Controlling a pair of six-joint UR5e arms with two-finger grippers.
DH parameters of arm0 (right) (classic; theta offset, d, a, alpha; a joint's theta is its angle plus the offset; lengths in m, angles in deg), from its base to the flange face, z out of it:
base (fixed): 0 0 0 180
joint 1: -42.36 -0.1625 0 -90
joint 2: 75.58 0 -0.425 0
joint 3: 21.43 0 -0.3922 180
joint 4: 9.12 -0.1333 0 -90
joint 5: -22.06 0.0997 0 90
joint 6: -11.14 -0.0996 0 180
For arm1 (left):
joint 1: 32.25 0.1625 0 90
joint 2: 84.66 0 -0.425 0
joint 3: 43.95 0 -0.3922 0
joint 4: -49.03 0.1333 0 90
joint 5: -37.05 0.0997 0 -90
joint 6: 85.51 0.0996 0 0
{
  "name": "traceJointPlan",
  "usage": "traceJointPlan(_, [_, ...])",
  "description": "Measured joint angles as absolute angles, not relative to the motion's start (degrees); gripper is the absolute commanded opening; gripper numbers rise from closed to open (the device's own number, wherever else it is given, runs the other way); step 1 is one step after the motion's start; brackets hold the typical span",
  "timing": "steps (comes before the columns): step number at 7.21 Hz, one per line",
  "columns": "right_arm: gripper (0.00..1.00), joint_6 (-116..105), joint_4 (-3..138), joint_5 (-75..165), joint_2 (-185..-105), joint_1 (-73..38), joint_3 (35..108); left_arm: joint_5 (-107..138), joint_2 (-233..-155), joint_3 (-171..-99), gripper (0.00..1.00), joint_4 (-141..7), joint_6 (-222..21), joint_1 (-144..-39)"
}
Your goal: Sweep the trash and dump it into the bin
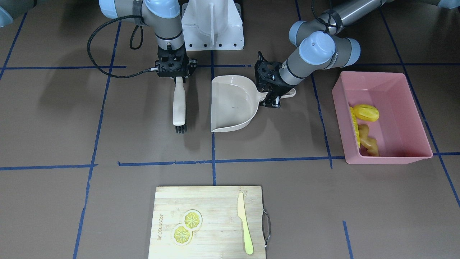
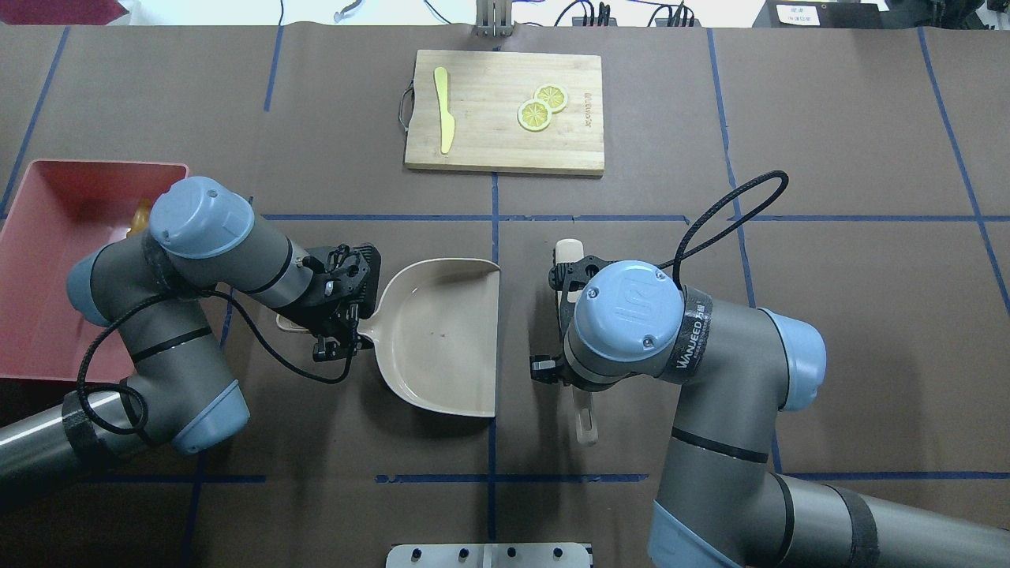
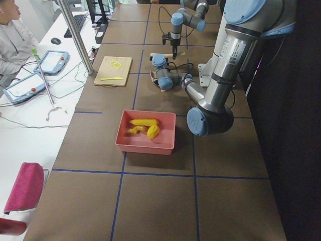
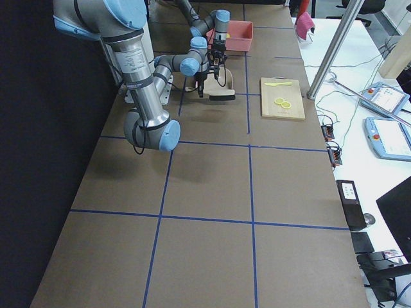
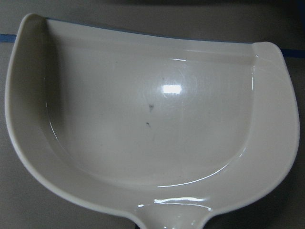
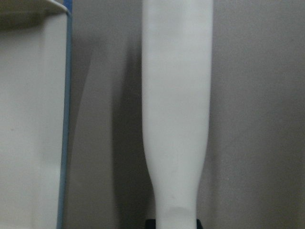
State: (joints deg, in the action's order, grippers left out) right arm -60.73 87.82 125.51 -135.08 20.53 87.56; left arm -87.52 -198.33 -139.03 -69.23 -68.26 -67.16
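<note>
The pink bin (image 1: 406, 118) stands on my left side and holds the trash: the yellow corn cob (image 1: 355, 126), the rounded yellow lump (image 1: 366, 112) and the tan ginger root (image 1: 368, 142). The beige dustpan (image 1: 233, 104) lies flat and empty in the middle of the table; it fills the left wrist view (image 5: 152, 119). My left gripper (image 1: 272, 96) is opening at its handle. My right gripper (image 1: 178, 80) is shut on a white brush (image 1: 179, 106), which lies along the table beside the pan's open edge with its black bristles pointing away from me. The brush also shows in the right wrist view (image 6: 176, 105).
A wooden cutting board (image 1: 212, 201) lies at the far side of the table with two lemon slices (image 1: 187, 225) and a yellow-green knife (image 1: 245, 223) on it. The robot's white base (image 1: 212, 25) stands between the arms. An operator (image 3: 12, 35) sits beyond the table.
</note>
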Motion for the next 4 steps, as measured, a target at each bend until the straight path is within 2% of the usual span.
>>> traceJointPlan(4, [0.0, -60.8, 87.8, 125.4, -135.2, 20.6, 87.5, -90.6, -196.1, -139.6, 1.0, -68.8, -68.7, -72.5])
